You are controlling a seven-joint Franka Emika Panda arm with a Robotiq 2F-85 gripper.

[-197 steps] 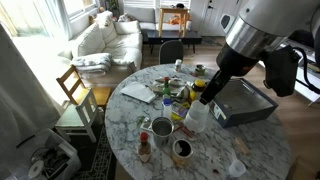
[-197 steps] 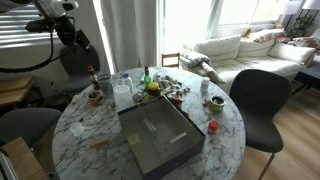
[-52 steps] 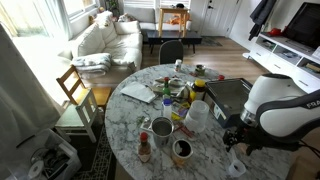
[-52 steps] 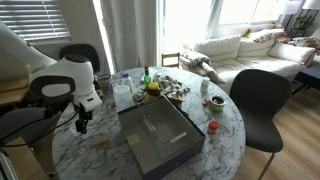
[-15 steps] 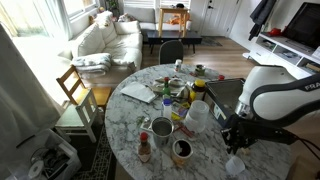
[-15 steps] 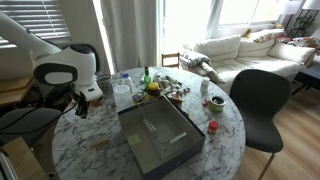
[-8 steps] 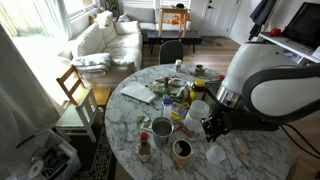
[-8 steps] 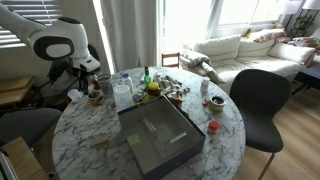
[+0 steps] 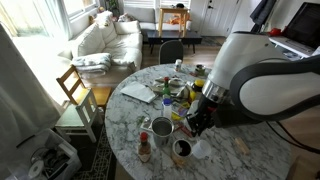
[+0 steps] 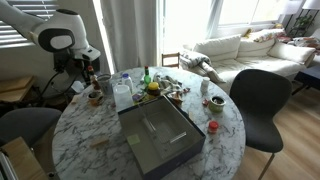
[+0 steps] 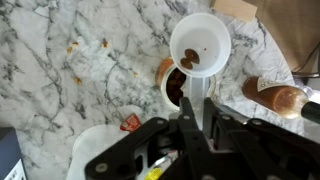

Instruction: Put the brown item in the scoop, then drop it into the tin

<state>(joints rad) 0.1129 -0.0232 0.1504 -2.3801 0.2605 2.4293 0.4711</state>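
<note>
In the wrist view my gripper (image 11: 193, 128) is shut on the handle of the white scoop (image 11: 203, 38). Two small brown items lie in its bowl. The bowl hangs just past a small round cup (image 11: 170, 90) with dark brown contents. In an exterior view the scoop (image 9: 200, 149) hangs low beside that cup (image 9: 181, 150), and the silver tin (image 9: 162, 128) stands a little farther on. In an exterior view the gripper (image 10: 84, 80) holds the scoop (image 10: 75, 88) near the table's far left rim.
A brown sauce bottle (image 11: 279, 97) lies close to the scoop. A white plastic jar (image 9: 197, 113) stands by the arm. A grey tray (image 10: 157, 137) fills the middle of the marble table (image 10: 100, 150), with jars and food items (image 10: 160, 88) beyond. Chairs stand around the table.
Over the last second the arm carried the scoop from the table's edge in toward the cup and tin. The grip stayed shut on the handle.
</note>
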